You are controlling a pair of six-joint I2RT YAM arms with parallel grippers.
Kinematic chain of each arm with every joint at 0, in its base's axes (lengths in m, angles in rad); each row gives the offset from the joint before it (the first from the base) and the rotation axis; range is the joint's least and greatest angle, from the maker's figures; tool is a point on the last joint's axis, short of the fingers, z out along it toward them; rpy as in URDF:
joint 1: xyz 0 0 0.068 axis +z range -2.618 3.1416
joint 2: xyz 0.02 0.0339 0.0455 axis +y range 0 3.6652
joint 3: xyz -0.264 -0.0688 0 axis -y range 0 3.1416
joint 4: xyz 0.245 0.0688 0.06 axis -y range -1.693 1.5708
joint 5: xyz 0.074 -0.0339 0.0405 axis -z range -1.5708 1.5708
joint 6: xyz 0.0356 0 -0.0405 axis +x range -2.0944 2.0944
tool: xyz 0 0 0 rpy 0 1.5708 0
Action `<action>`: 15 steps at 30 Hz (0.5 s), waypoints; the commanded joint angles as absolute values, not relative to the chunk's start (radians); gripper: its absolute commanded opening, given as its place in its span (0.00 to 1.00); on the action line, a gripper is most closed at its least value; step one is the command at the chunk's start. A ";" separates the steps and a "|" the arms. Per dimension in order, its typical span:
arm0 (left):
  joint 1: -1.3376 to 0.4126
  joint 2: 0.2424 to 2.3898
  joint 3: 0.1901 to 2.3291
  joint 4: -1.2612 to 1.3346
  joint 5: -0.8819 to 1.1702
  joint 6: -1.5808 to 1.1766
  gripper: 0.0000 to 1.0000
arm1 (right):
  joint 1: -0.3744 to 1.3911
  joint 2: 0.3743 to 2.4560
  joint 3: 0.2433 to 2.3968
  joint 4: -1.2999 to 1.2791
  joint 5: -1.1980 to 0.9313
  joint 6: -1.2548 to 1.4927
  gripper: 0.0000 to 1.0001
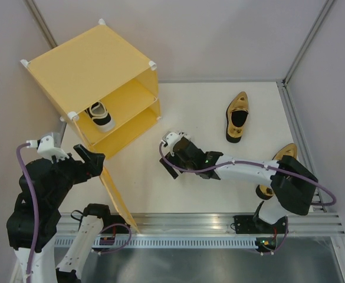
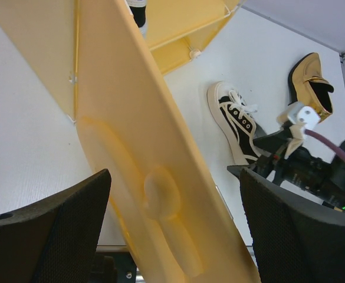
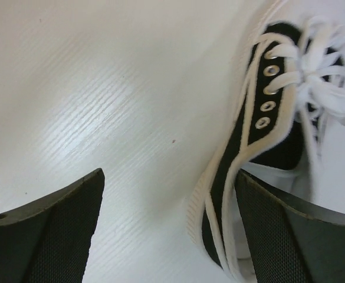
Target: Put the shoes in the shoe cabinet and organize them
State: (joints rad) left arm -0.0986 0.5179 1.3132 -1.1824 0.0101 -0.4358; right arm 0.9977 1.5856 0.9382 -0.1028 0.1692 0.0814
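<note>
The yellow shoe cabinet [image 1: 84, 65] stands at the back left, its door [image 2: 154, 177] swung open toward the table's front edge. One white-and-black sneaker [image 1: 99, 115] sits inside on the shelf. A second sneaker [image 2: 237, 121] lies on the table under my right gripper [image 3: 169, 230]. That gripper is open, with the shoe's side wall [image 3: 266, 147] just inside its right finger [image 3: 302, 236]. My left gripper [image 2: 175, 230] is open, a finger on each side of the door. One gold shoe [image 1: 237, 117] lies at the back right. Another gold shoe [image 1: 281, 159] is partly hidden by the right arm.
Grey walls close in the table on the left, back and right. A metal rail [image 1: 219, 221] runs along the front edge by the arm bases. The open door [image 1: 116, 197] stands between the two arms.
</note>
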 commanded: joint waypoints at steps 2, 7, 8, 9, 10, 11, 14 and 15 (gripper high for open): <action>-0.098 0.532 1.330 -1.203 0.006 -0.408 0.92 | 0.999 1.405 0.881 -0.095 0.314 0.127 0.96; -0.098 0.529 1.328 -1.209 -0.021 -0.407 0.92 | 1.002 1.252 0.776 -0.098 0.397 0.218 0.98; -0.098 0.528 1.328 -1.210 -0.026 -0.407 0.92 | 1.000 1.214 0.729 -0.091 0.423 0.231 0.98; -0.100 0.526 1.328 -1.210 -0.031 -0.407 0.92 | 1.002 1.197 0.704 -0.083 0.437 0.248 0.98; -0.098 0.525 1.328 -1.212 -0.031 -0.407 0.92 | 1.000 1.178 0.675 -0.056 0.442 0.285 0.98; -0.098 0.523 1.328 -1.210 -0.031 -0.407 0.92 | 1.000 1.161 0.622 -0.039 0.454 0.302 0.98; -0.100 0.528 1.327 -1.210 -0.028 -0.408 0.92 | 0.997 1.152 0.521 0.050 0.483 0.368 0.98; -0.098 0.528 1.327 -1.212 -0.020 -0.408 0.92 | 0.997 1.158 0.500 0.102 0.494 0.376 0.98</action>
